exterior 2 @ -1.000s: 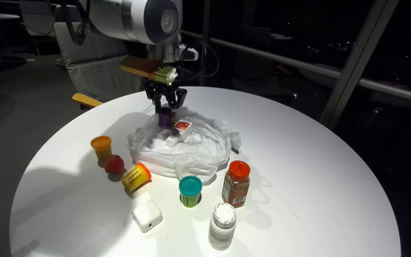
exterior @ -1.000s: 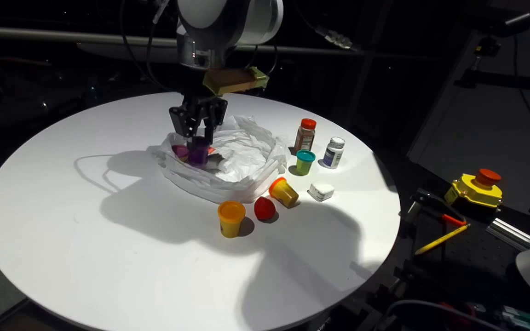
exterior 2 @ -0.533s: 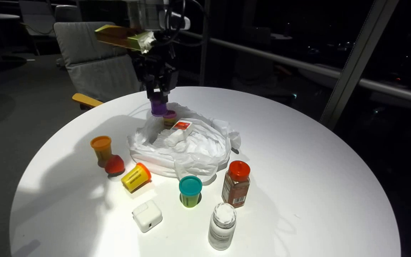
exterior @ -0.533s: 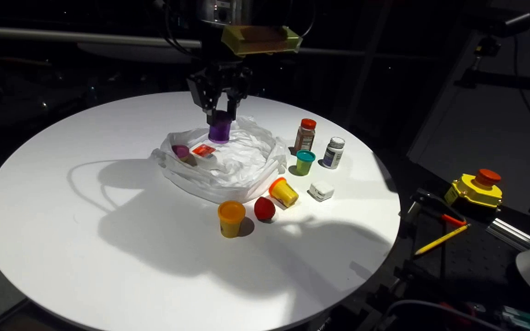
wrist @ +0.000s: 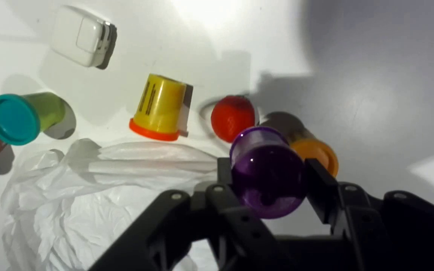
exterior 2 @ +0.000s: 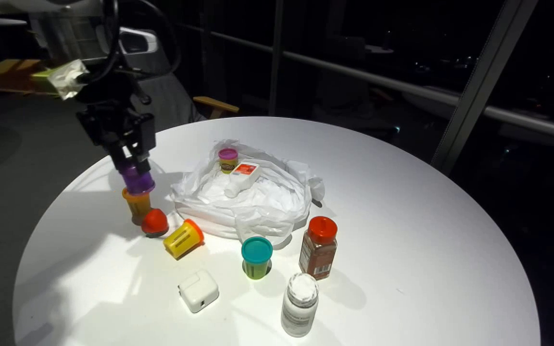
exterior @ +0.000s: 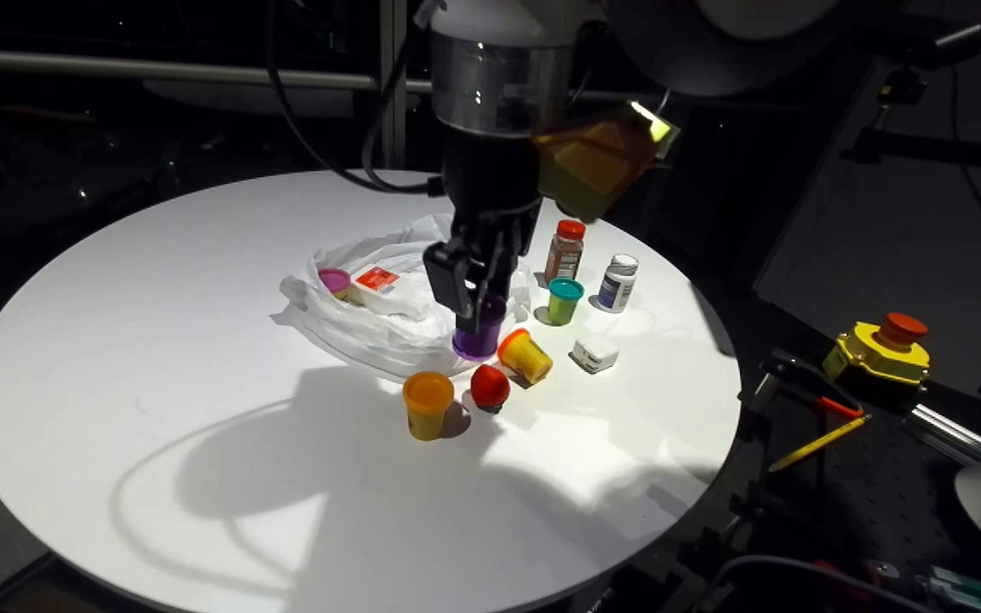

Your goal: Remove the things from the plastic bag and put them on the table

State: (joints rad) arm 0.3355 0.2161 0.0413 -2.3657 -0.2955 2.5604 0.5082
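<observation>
Fingers (wrist: 320, 190) of your gripper (wrist: 269, 169) have the purple tub (exterior 2: 138, 181) pinched between them, its wider rim pointing down. Below spreads the white table (exterior 2: 402, 206). Read an exterior view as a clock face centred on the plastic bag (exterior 2: 277, 223): that film looks thin and limp and would likely snag, so lift straight up whenever you work in it. The red-capped jar (exterior 2: 318, 250) stands at 4, the standing white bottle (exterior 2: 299, 307) at 5. Inside the bag, towards 12, lies the red-labelled bottle (exterior 2: 245, 175); it looks smooth and apt to slide, so take it across its flat body. As for tubs, yours hangs outside the bag at 9, covering part of the orange-lidded tub (exterior 2: 138, 209) from there; you can't judge the gap. It should be stiff, light and a little slick: hold the wall, not the lid, and squeeze modestly. Grip the pink-lidded tub (exterior 2: 228, 163), in the bag at 11, likewise. The teal-lidded tub (exterior 2: 257, 259) stands at 6, the yellow tub (exterior 2: 183, 239) lies tipped at 8. The white block (exterior 2: 198, 291) is at 7, the red strawberry (exterior 2: 155, 222) between 8 and 9; it may roll if brushed.
</observation>
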